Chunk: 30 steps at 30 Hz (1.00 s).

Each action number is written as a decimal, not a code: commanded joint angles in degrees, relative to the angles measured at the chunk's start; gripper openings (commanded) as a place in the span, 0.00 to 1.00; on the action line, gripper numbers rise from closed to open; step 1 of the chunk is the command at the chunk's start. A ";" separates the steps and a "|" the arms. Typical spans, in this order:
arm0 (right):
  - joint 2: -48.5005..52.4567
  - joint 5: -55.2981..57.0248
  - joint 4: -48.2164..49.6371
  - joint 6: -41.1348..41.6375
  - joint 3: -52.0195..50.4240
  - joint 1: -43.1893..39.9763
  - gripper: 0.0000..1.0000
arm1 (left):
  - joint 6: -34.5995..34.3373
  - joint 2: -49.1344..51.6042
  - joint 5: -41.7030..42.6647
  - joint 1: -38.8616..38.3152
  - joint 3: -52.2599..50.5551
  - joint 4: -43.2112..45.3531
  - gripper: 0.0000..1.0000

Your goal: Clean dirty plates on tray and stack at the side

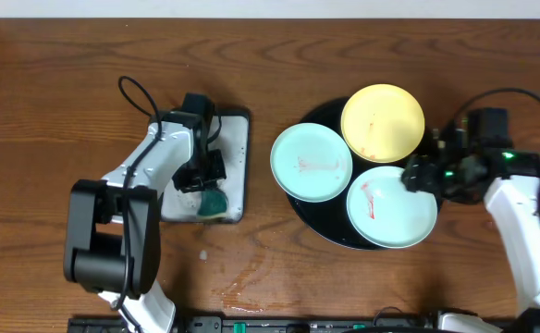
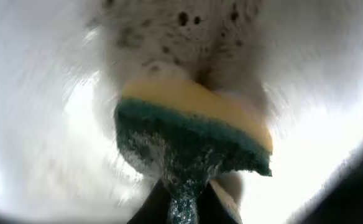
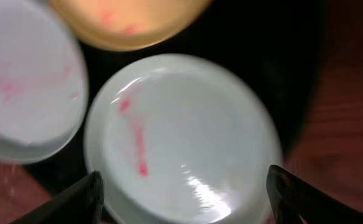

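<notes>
Three plates lie on the black tray [image 1: 318,215]: a yellow plate [image 1: 383,122] at the back, a mint plate [image 1: 311,162] at the left and a mint plate [image 1: 391,205] at the front right, all with red smears. My right gripper [image 1: 416,176] is open at the front-right plate's right rim; in the right wrist view its fingers [image 3: 184,193] straddle that plate [image 3: 181,134]. My left gripper [image 1: 207,190] is shut on a green and yellow sponge [image 2: 191,134] over the silver tray [image 1: 235,166].
Wet streaks [image 1: 247,282] lie on the wood tabletop near the front edge. The tabletop [image 1: 57,102] stretches to the left of the silver tray and behind it.
</notes>
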 commanded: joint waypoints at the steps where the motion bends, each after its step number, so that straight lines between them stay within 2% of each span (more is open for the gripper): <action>1: 1.33 0.90 0.42 -2.25 -0.24 -3.76 0.80 | 0.35 -6.34 0.52 -0.13 2.51 -3.10 0.08; 6: 7.74 3.61 0.92 -3.39 -2.01 -3.72 0.75 | 0.37 -14.67 5.01 -0.31 2.58 -6.27 0.08; 8: 10.54 6.45 1.14 -0.33 -2.03 -3.80 0.70 | 0.42 -16.83 6.95 -0.31 2.56 -6.82 0.07; 11: 13.38 7.10 2.01 1.99 -2.03 -3.82 0.68 | 1.88 -19.61 10.51 -0.70 2.56 -7.02 0.07; 15: 13.97 8.57 2.43 2.01 -2.03 -3.28 0.68 | 1.84 -21.44 10.62 -2.60 2.56 -7.08 0.07; 17: 13.94 8.33 2.10 2.03 -2.03 -3.32 0.58 | 1.81 -21.64 10.62 -4.24 2.56 -7.02 0.07; 18: 13.99 5.03 1.25 1.97 -2.21 -3.19 0.38 | 1.81 -21.62 11.10 -6.08 2.56 -6.82 0.08; 22: 13.99 2.38 3.17 1.86 -4.70 -2.29 0.04 | 0.55 -21.62 14.05 -10.51 2.56 -3.72 0.07; 30: 13.70 10.25 9.57 7.69 -5.84 -2.27 0.01 | -7.48 -21.05 16.63 -20.98 2.56 10.32 0.07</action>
